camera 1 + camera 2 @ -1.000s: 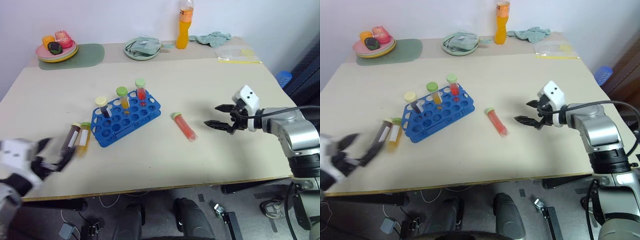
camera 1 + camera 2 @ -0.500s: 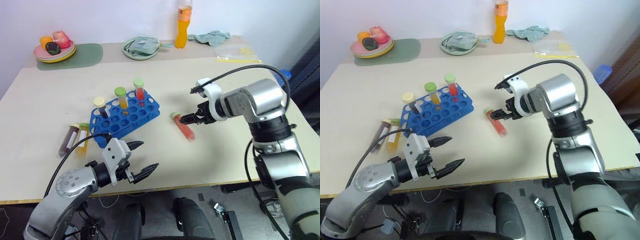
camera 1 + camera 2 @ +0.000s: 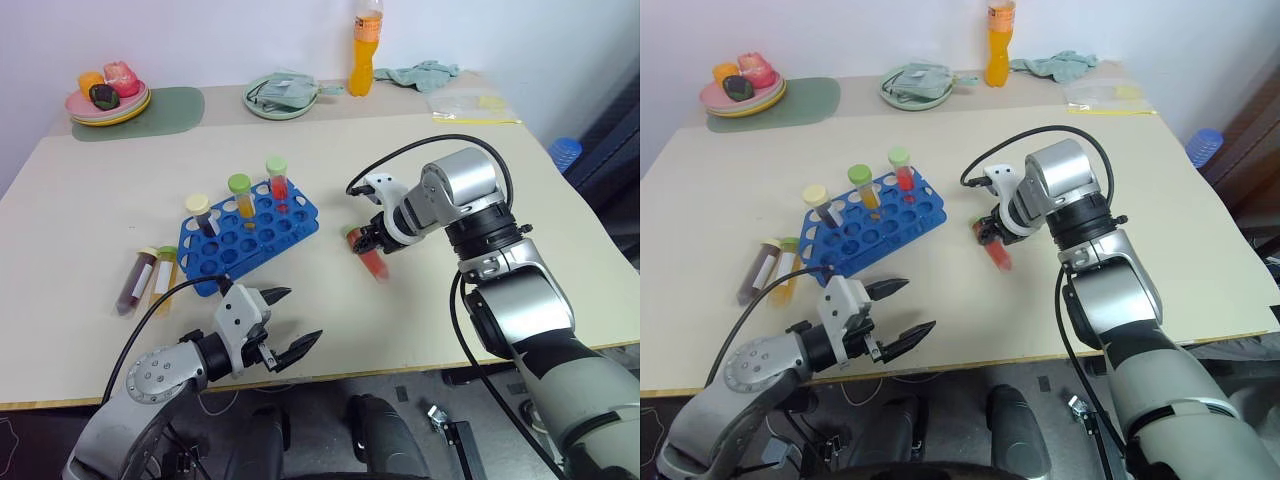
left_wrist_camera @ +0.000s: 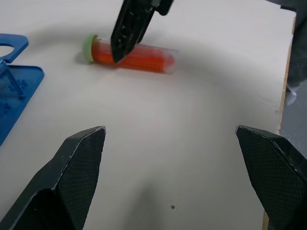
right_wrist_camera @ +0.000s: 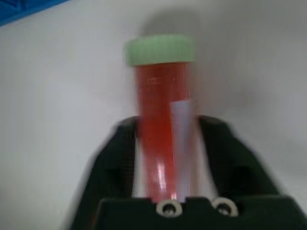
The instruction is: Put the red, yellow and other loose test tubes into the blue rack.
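Between the fingers of the right hand (image 3: 368,238) lies the red tube (image 3: 368,255), flat on the bench (image 3: 420,310), green cap pointing toward the rack; the hand comes down on it from above and is closing around it near the capped end. Just to that hand's left stands the rack (image 3: 250,238), set at a slant, with three tubes upright in its far row: a dark one with a cream cap (image 3: 203,214), a yellow one with a green cap (image 3: 243,197) and a red one with a green cap (image 3: 277,178). Beyond the rack's other end, well away from the right hand, two loose tubes lie side by side on the bench, the maroon tube (image 3: 136,281) and the yellow tube (image 3: 164,279). The left hand (image 3: 285,322) hangs at the near edge of the bench, nearer than the rack, fingers spread wide and grasping nothing, pointing toward the red tube.
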